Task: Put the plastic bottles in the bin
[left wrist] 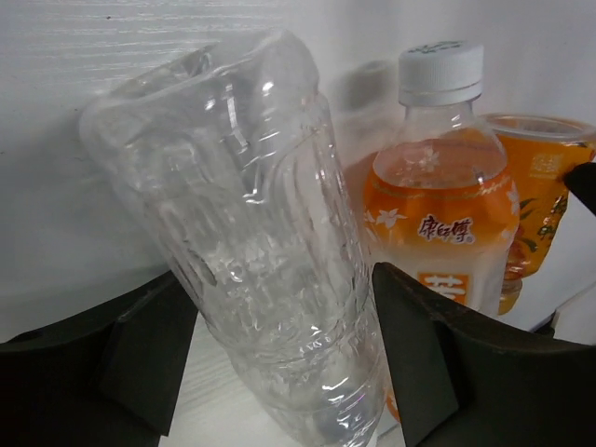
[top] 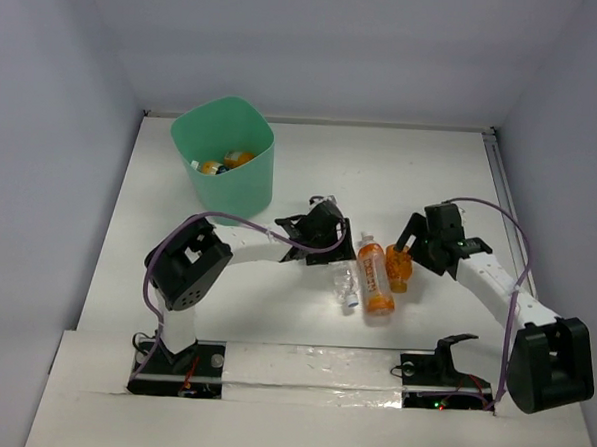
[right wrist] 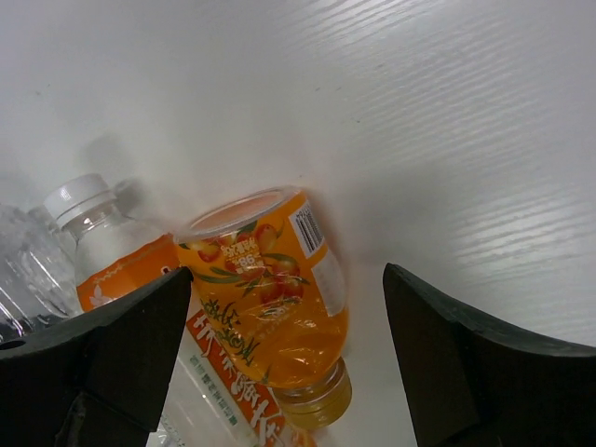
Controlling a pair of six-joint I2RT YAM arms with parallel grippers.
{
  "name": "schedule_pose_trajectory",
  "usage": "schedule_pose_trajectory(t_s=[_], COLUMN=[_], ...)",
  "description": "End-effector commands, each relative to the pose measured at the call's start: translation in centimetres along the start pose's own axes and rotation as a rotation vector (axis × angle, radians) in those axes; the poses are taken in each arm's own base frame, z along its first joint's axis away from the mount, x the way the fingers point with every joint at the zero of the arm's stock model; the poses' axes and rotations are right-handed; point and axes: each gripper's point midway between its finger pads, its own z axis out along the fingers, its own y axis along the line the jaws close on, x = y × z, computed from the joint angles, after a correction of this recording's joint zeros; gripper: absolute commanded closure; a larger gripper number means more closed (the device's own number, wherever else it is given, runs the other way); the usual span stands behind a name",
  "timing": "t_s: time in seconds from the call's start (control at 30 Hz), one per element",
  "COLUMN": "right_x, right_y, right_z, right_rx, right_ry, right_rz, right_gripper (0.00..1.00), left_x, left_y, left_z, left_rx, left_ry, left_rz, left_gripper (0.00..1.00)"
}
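Clear bottle [left wrist: 251, 214] between left fingers [left wrist: 140, 363], clamping indeterminate; right fingers [right wrist: 112, 345] apart. Thin crumpled wall may squirt free.

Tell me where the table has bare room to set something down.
Bare: far strip from the bin to the right wall; left edge beside the left arm. Crowded: mid-table, where clear bottle, tall orange bottle, stubby bottle, left end effector and right end effector bunch.

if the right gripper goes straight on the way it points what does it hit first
Most likely the stubby orange bottle, lying on the table dead ahead between the right gripper's open jaws. The white-capped bottle sits left of that line. Depth is unclear, but nothing looks nearer.
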Motion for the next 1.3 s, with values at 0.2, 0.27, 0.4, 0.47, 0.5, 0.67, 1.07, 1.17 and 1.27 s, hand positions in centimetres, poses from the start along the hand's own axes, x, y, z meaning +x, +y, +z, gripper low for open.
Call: schedule_pose_trajectory(t_s=[0.2, 0.27, 0.4, 0.47, 0.5, 0.67, 1.07, 1.17, 1.27], right_x=[0.4, 0.7, 1.0, 1.0, 0.9, -0.5, -10.1, -11.5, -13.1], right_y=[2.3, 2.2, 2.3, 2.3, 2.3, 2.3, 9.0, 12.7, 17.6], right_z=[1.1, 1.4, 1.8, 1.8, 1.7, 0.2, -13.7, -17.1, -21.6], right_rx=[-0.091, -0.084, -0.08, -0.079, -0.079, -0.072, -0.404, -0.559, -0.727], right_ry=[0.092, 0.111, 0.134, 0.139, 0.135, 0.08, -0.271, -0.302, -0.34], right_rz=[-0.095, -0.101, -0.112, -0.112, -0.11, -0.097, -0.02, -0.011, 0.022], right_gripper=[0.12, 0.13, 0.18, 0.29, 0.33, 0.4, 0.43, 0.42, 0.42], left_x=[-0.7, -1.6, -4.7, -8.2, -9.4, -20.5, -34.8, -35.8, -35.1], left_y=[0.3, -0.8, -3.8, -5.8, -6.3, -7.3, 5.0, 8.2, 8.0], left_z=[-2.6, -4.7, -9.7, -13.6, -14.9, -26.2, -36.6, -35.6, -35.5], left_rx=[0.013, 0.047, 0.106, 0.135, 0.141, 0.147, -0.189, -0.253, -0.239], left_ry=[-0.066, -0.094, -0.199, -0.294, -0.327, -0.623, -0.965, -0.959, -0.938], left_rz=[0.067, 0.085, 0.138, 0.163, 0.174, 0.19, 0.106, 0.073, 0.09], left_gripper=[0.48, 0.51, 0.53, 0.53, 0.53, 0.53, 0.54, 0.49, 0.25])
